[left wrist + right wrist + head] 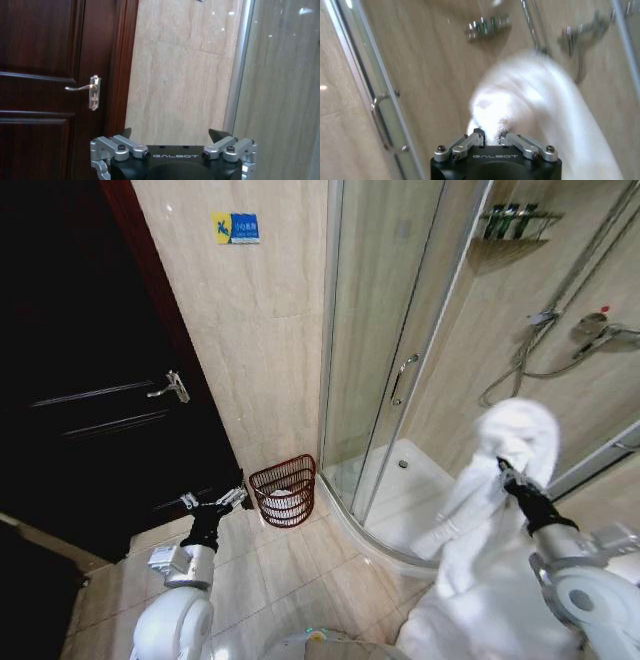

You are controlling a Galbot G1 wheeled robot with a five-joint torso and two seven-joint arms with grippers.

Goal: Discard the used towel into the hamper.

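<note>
Gripping the white towel (500, 480) between closed fingers, the right gripper (508, 474) holds it raised beside the glass shower door (385, 350), the cloth hanging down in long folds below the gripper; the right wrist view shows the fingers pinched into the fabric (520, 101). The hamper (284, 490) stands on the tiled floor (290, 580) in the corner between the dark door (90, 380) and the shower; something white lies inside it. The left gripper (232, 498) waits raised at about door-handle height, well above the hamper, its fingers spread wide and holding nothing.

towel (500, 480): we see soft fluffy white cloth
hamper (284, 490): woven reddish-brown wicker bands
door (80, 380): glossy dark wood
</note>
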